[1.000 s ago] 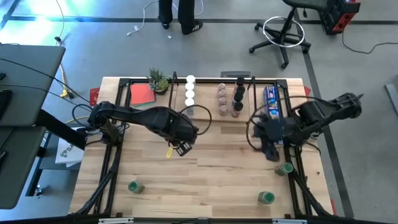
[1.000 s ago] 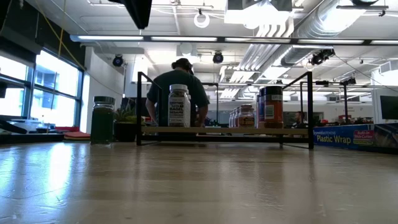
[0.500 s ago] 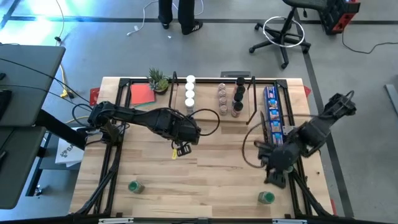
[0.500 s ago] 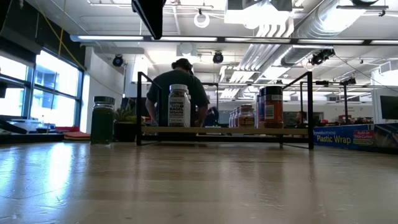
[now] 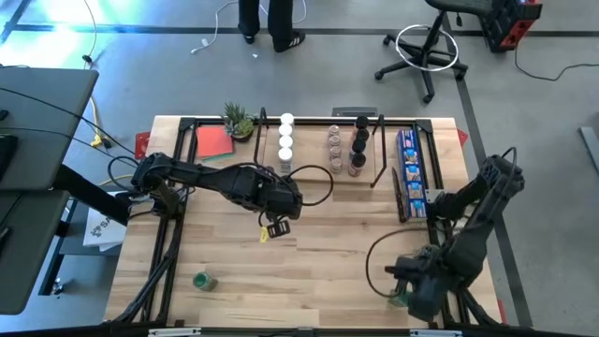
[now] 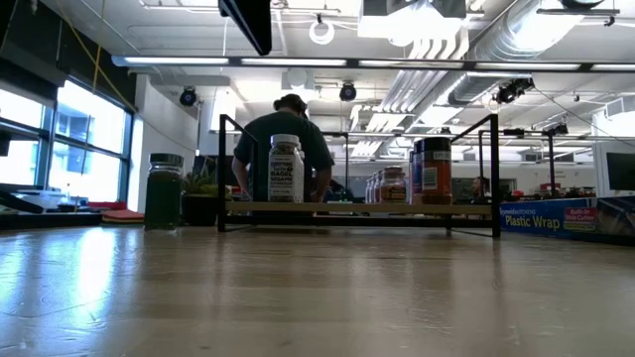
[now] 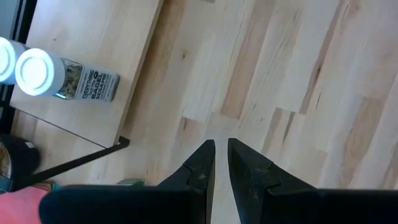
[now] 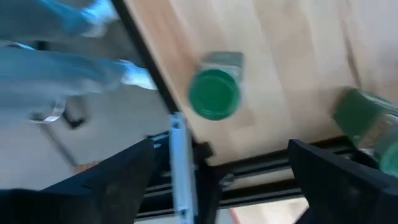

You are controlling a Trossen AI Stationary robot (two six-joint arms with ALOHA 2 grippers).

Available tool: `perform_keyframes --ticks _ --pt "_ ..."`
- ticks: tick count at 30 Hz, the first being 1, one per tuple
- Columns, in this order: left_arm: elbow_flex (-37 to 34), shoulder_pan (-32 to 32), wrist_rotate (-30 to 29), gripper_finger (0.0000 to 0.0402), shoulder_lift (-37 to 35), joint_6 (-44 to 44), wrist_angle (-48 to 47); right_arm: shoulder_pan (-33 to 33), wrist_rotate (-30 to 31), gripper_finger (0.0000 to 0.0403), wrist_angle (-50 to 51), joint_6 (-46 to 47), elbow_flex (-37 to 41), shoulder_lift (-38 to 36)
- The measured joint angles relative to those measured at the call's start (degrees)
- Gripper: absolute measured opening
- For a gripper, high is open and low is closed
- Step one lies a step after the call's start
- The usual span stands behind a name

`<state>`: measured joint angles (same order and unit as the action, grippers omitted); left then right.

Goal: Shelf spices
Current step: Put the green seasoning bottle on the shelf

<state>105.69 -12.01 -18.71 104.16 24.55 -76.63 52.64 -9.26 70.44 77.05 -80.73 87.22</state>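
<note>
High view: right pincer [image 5: 404, 288], open, poised over green-topped jar [image 8: 214, 93] for pickup; left pincer [image 5: 273, 227] closed, empty, mid-surface.

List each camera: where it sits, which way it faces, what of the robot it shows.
High: overhead, straight down; both arms, shelf.
Low: table height, level toward shelf; an arm's dark tip at the top.
Left wrist: down at table; shut left tool, white-lidded jar.
Right wrist: at table edge; open right tool, green-lidded jar.
High and low share the shelf.
</note>
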Motion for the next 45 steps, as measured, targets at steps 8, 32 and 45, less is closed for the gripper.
perform_keyframes --ticks 8,32,45 --pt "0.0 0.81 2.09 0.0039 0.0 0.25 0.52 4.05 6.8 0.0378 -0.08 -0.22 0.0 7.45" --pt "0.0 2.77 10.2 0.0039 0.0 -1.14 2.97 5.12 9.15 0.036 -10.38 0.76 1.29 20.45" --pt "0.0 2.84 10.57 0.0039 0.0 -3.71 0.71 4.12 4.46 0.0246 -11.92 3.64 6.01 20.08"
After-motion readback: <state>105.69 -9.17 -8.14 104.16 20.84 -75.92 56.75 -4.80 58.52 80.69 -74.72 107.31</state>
